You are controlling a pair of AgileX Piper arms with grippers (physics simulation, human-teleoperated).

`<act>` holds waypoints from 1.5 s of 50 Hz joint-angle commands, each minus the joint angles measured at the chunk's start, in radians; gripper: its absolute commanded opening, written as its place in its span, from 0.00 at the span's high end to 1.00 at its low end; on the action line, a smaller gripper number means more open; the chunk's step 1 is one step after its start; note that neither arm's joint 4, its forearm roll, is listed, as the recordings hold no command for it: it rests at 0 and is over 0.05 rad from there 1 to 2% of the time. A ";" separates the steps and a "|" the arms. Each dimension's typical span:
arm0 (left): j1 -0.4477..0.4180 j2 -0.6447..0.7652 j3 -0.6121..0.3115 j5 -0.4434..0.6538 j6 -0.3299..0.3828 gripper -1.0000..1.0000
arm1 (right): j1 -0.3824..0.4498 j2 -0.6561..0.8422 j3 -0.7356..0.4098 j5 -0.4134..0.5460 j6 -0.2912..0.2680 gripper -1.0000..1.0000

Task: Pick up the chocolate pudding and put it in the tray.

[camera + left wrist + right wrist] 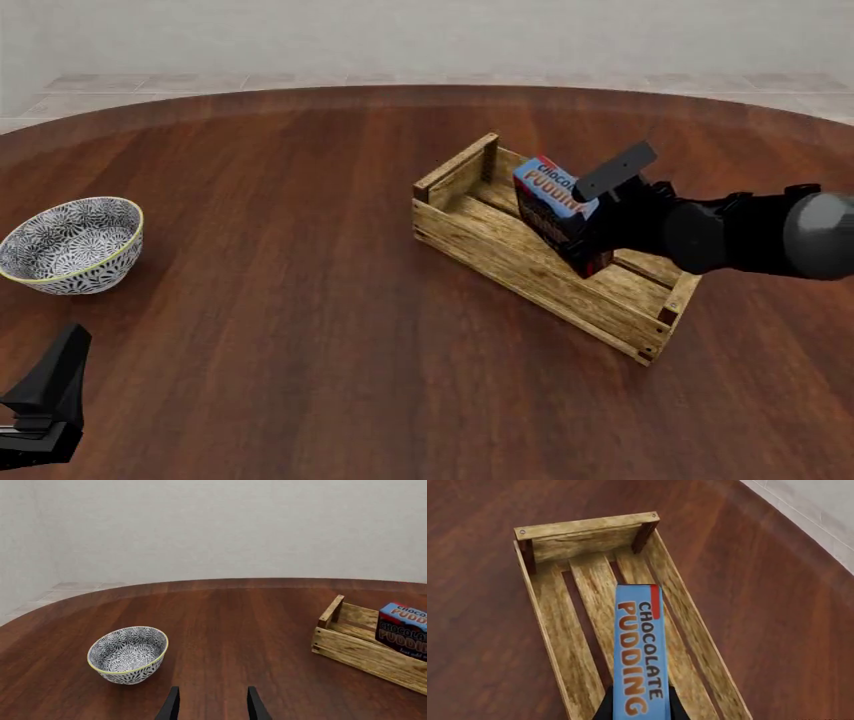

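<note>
Right wrist view | we see right gripper (639,707) jaws pinching chocolate pudding (639,650) above tray (587,530), long axes aligned | left gripper (212,705) jaws spread, far.

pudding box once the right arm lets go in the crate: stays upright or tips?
Probably tips. The chocolate pudding stands on a narrow edge, leaning inside the tray, so it is tall for its footprint. It looks like a stiff, light carton, so it should fall flat on the slats, not crumple. The right end effector grips it at one end.
</note>
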 commanded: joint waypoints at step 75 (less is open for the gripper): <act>0.000 0.000 0.000 0.000 0.000 0.00 | -0.044 0.098 0.009 -0.070 0.064 0.00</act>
